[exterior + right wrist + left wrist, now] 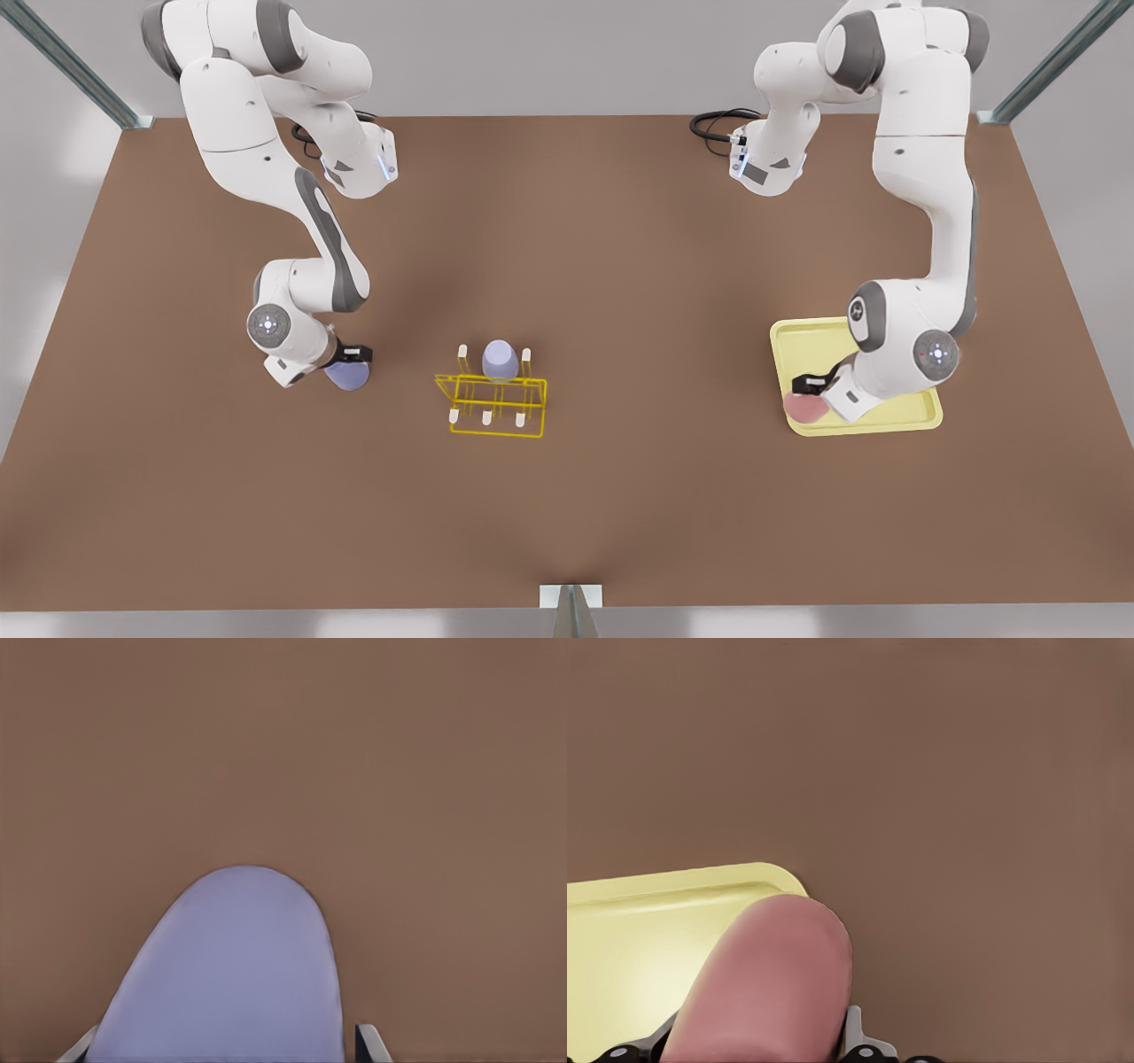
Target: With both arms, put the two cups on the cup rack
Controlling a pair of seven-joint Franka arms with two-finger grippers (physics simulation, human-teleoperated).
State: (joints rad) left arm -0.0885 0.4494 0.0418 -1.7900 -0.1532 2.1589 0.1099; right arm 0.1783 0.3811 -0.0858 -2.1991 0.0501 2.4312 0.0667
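Observation:
The pale pink cup (pixel 804 408) (pixel 771 983) lies tilted over the near corner of a flat yellow tray, with my left gripper (pixel 811 388) (pixel 755 1051) shut on it, at the front view's right. At the front view's left, my right gripper (pixel 351 360) (pixel 226 1052) is shut on the pale lavender cup (pixel 347 378) (pixel 230 974) above the brown table. The yellow wire cup rack (pixel 496 409) stands between the two arms, with another lavender cup (pixel 500 359) upside down on one of its far pegs. Each held cup hides most of its gripper's fingers.
The pale-yellow tray (pixel 890 421) (pixel 629 939) lies under the left arm's wrist. The brown table (pixel 620 266) spreads wide around the rack. Black cables (pixel 713 124) lie near the arm base at the far edge.

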